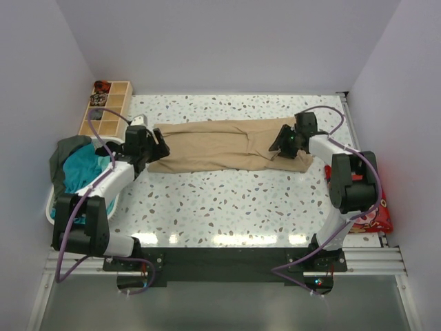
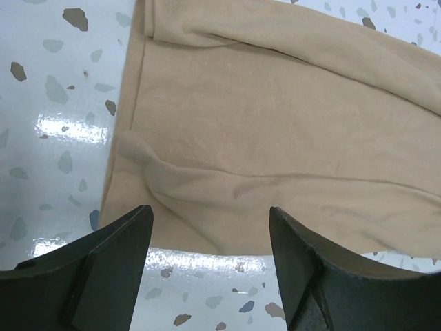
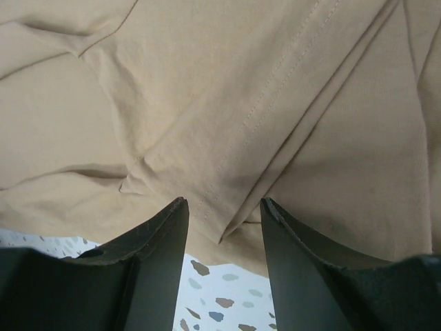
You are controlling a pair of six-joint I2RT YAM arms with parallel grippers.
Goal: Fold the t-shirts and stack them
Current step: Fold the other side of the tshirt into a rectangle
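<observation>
Currently the sandy-beige t-shirt (image 1: pixel 220 146) lies flat on the table (image 1: pixel 227 203), long axis left-right, with the left gripper (image 2: pixel 210 215) at its left end and the right gripper (image 3: pixel 224 203) at its right end, both jaws apart, gripping nothing.

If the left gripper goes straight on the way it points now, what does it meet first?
Most likely the sandy-beige t-shirt: its hem lies just ahead of the left gripper, between the open fingers. Depth is unclear.
</observation>
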